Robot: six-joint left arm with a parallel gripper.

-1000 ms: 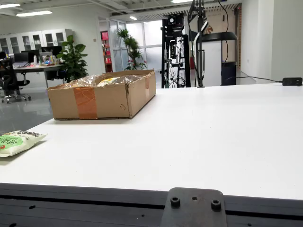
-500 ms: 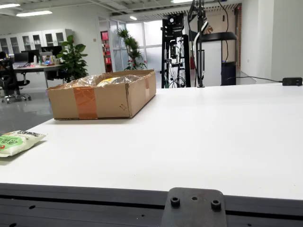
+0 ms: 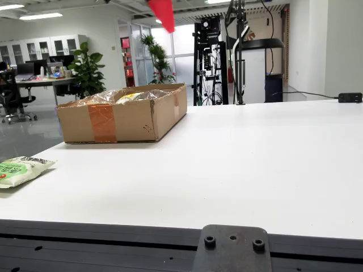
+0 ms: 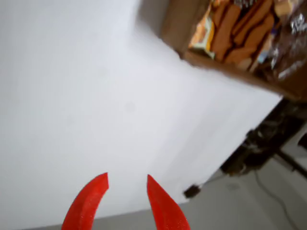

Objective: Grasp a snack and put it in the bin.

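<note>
- In the side view your pincer (image 3: 163, 13) shows only as a red tip at the top edge, high above the desk (image 3: 255, 164) and above the box's right end.
- In the view that rides on the pincer, the two red fingers (image 4: 86, 206) stand apart with a clear gap, and only the bare desk (image 4: 72, 96) shows between them. The pincer is open and grips nothing.
- The snack (image 3: 20, 169), a green and white packet, lies flat at the desk's left edge in the side view, near the front, partly cut off by the frame. It is well apart from the pincer.
- The box (image 3: 122, 113) is open cardboard with an orange tape strip on its near wall. It sits on the far left part of the desk, behind the snack and apart from it.
- Crinkled clear wrapping and something yellow show above the box's rim in the side view.
- From the pincer view you see the box (image 4: 177, 24) at the upper right, blurred, with brown and orange packets (image 4: 240, 28) inside.
- A black bracket (image 3: 232, 249) with bolts sits at the desk's front edge.
- Beyond the desk, a black rack (image 3: 210, 59) stands in the office.
</note>
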